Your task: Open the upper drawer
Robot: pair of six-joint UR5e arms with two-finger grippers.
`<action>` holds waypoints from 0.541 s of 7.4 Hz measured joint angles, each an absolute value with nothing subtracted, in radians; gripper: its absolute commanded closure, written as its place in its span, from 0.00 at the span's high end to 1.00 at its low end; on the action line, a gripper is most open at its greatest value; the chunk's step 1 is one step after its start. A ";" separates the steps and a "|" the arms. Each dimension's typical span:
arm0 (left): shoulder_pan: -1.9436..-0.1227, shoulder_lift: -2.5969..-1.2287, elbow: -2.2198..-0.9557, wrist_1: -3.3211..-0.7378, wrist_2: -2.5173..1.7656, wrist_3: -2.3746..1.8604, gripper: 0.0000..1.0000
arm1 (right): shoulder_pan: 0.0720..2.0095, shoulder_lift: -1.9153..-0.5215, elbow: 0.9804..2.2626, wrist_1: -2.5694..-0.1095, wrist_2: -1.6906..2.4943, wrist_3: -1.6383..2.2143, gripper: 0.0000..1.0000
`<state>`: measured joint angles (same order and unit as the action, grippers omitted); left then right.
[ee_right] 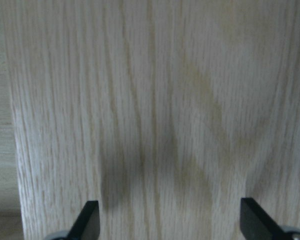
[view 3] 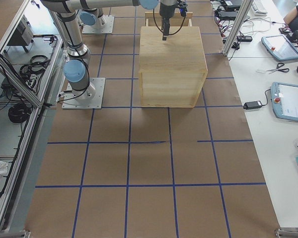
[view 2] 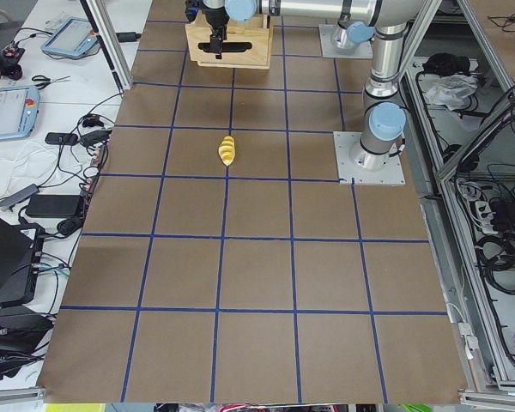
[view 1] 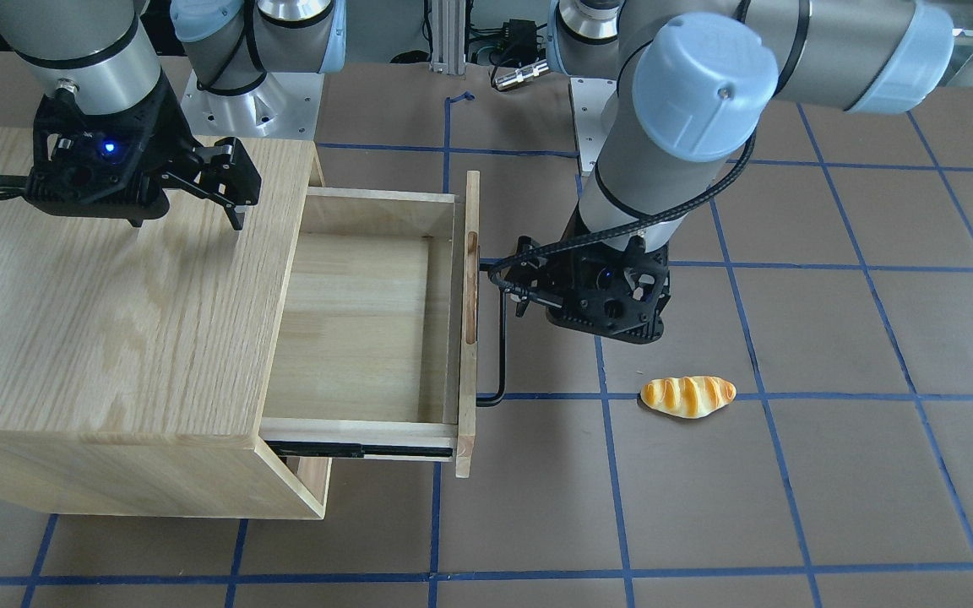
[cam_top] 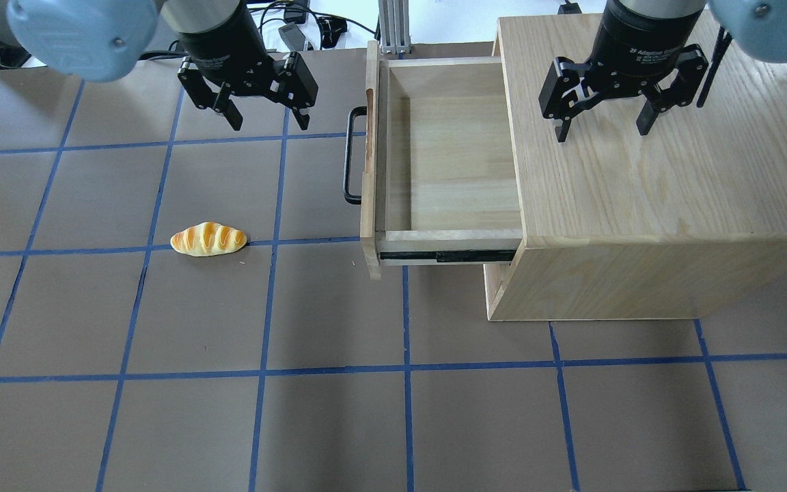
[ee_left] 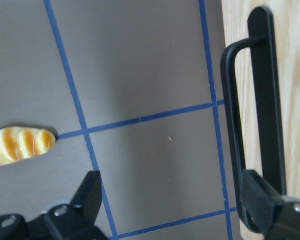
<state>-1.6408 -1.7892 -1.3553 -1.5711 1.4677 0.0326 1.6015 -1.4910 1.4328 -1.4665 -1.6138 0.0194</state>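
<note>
1. The left arm [view 1: 706, 93] bends at the elbow with its wrist turned down. The left claw [cam_top: 269, 124] hangs with fingers spread wide, gripping nothing.
2. The right arm [view 1: 73, 42] comes down steeply. The right claw [cam_top: 602, 133] points straight down, fingers likewise wide apart and empty.

Overhead and front cameras face each other, sharing the upper drawer [cam_top: 458, 164] beside the left tool [cam_top: 269, 123]; wrist cameras sit close.

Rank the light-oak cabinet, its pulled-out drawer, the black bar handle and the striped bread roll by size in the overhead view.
1. Light-oak cabinet
2. Pulled-out upper drawer
3. Black bar handle and striped bread roll: unsure, handle longer, roll fatter.
</note>
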 measured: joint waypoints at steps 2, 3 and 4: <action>-1.556 -1.746 -1.360 -1.616 1.482 0.040 1.00 | 1.601 -1.491 1.433 -1.466 -1.614 0.020 1.00; -1.521 -1.728 -1.362 -1.633 1.490 0.050 1.00 | 1.601 -1.491 1.433 -1.466 -1.614 0.020 1.00; -1.495 -1.707 -1.363 -1.642 1.507 0.075 1.00 | 1.601 -1.491 1.433 -1.466 -1.614 0.019 1.00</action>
